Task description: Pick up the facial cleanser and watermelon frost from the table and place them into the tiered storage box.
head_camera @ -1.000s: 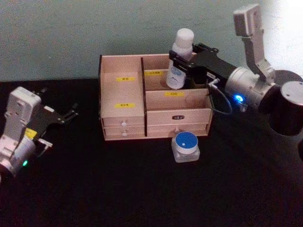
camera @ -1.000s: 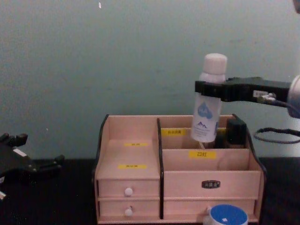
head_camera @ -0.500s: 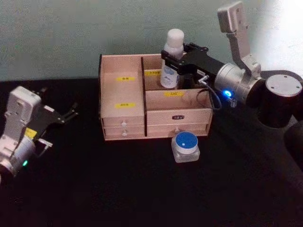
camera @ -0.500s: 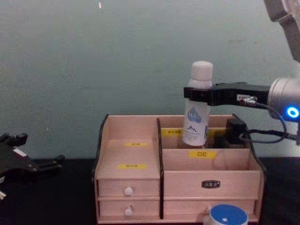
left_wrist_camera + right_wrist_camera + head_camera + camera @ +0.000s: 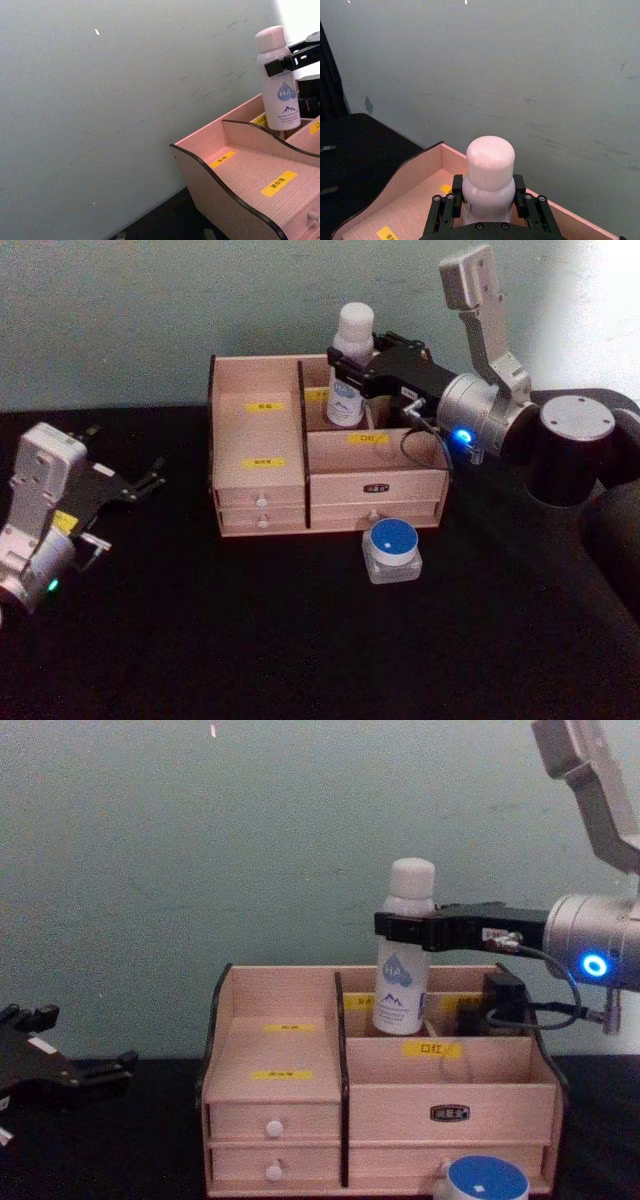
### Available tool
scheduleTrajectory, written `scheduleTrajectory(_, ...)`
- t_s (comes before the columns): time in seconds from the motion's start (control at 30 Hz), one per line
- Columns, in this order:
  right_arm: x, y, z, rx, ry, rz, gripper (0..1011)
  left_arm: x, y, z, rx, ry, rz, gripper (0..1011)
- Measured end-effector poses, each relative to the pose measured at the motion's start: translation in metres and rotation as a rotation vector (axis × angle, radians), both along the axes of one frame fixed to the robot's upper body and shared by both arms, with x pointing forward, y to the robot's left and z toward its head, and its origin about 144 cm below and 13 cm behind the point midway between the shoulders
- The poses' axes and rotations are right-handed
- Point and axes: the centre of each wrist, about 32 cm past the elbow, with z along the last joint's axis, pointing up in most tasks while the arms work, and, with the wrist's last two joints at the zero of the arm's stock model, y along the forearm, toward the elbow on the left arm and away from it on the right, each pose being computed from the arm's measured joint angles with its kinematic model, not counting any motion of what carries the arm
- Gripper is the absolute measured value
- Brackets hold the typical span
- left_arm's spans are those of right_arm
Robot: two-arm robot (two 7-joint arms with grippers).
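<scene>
Your right end effector [image 5: 349, 367] grips the facial cleanser [image 5: 355, 328] upright, base inside the tiered storage box [image 5: 262, 455] — watermelon frost [image 5: 392, 540] sits on the table [image 5: 250, 640] before it; left end effector [image 5: 140, 481] idles, jaws apart.

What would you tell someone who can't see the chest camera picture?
The right gripper holds a tall white bottle with a blue drop logo upright, its lower part inside the back compartment of the light wooden tiered storage box. A squat blue-lidded jar sits in front; the left gripper rests open, far left.

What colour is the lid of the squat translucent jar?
The round lid of the squat translucent jar is blue, rimmed white; head view shows it best.
</scene>
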Motion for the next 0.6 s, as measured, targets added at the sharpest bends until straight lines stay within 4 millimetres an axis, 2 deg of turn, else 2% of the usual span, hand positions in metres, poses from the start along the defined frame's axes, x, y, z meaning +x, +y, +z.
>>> scheduleTrajectory(0.6, 0.001, 0.004, -0.018, -0.023, 0.045, 0.001, 600, 0.000, 0.000, 0.000, 0.000, 0.000, 0.000, 1001)
